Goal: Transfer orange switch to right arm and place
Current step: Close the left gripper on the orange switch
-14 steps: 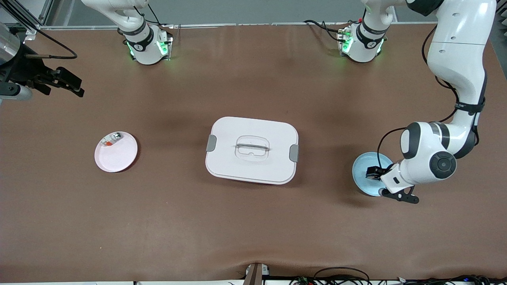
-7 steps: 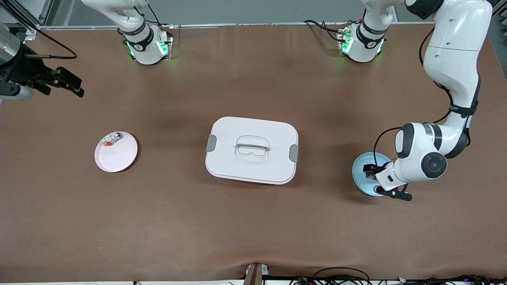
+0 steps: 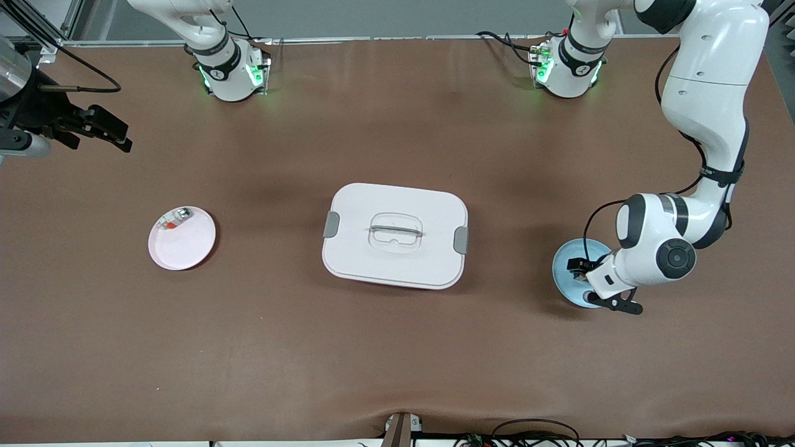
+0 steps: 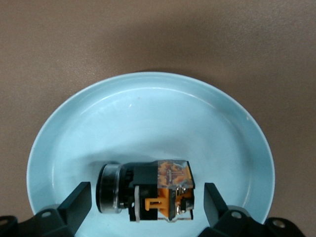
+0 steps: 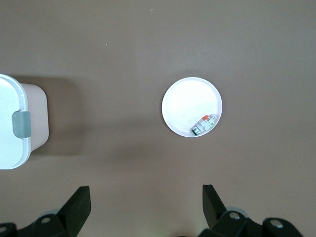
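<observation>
The orange switch (image 4: 148, 190), a small black block with an orange face and a short black cylinder end, lies on its side in a light blue plate (image 4: 148, 108). My left gripper (image 4: 146, 206) is low over that plate, open, one finger on each side of the switch with a gap to both. In the front view the left gripper (image 3: 581, 271) covers the switch on the blue plate (image 3: 564, 273) at the left arm's end of the table. My right gripper (image 3: 119, 135) waits open in the air at the right arm's end, holding nothing (image 5: 145, 205).
A white lidded box (image 3: 395, 236) with grey clips stands in the middle of the table. A pale pink plate (image 3: 183, 245) toward the right arm's end holds a small silvery part with a red-orange bit (image 3: 175, 218); the right wrist view shows this plate (image 5: 187, 101) too.
The left arm's hand has slid a little toward the middle of the table over the blue plate. The right arm has not moved.
</observation>
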Tool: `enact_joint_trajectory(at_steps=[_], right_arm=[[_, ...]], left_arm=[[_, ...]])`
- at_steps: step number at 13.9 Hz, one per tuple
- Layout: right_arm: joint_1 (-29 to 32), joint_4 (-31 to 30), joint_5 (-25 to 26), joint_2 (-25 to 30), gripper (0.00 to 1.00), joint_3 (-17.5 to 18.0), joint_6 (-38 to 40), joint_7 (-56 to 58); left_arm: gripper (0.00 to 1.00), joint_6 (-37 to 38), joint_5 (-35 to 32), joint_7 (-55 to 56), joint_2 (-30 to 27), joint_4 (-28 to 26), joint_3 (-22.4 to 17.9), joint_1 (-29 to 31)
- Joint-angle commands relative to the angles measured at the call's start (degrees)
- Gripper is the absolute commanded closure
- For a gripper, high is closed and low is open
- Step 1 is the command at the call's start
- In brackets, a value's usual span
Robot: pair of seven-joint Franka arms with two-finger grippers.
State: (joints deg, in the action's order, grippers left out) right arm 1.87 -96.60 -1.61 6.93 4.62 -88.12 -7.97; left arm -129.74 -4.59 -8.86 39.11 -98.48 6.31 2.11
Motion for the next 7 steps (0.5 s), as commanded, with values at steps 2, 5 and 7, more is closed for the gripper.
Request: enact_joint_trajectory(at_steps=[2, 5, 7], right_arm=[[-0.2, -0.8, 0.0, 1.1, 0.0, -0.2, 0.0, 0.3], [-0.2, -0.8, 0.0, 1.1, 0.0, -0.2, -0.1, 0.3], [-0.2, -0.8, 0.0, 1.1, 0.0, -0.2, -0.2, 0.3]], left_arm=[[0.0, -1.2, -1.3, 1.0, -0.2, -0.8, 0.1, 0.3], [0.3, -1.1, -1.3, 1.0, -0.3, -0.8, 0.1, 0.4], [0.57, -0.8, -1.3, 1.0, -0.7, -1.2, 0.0, 0.4]])
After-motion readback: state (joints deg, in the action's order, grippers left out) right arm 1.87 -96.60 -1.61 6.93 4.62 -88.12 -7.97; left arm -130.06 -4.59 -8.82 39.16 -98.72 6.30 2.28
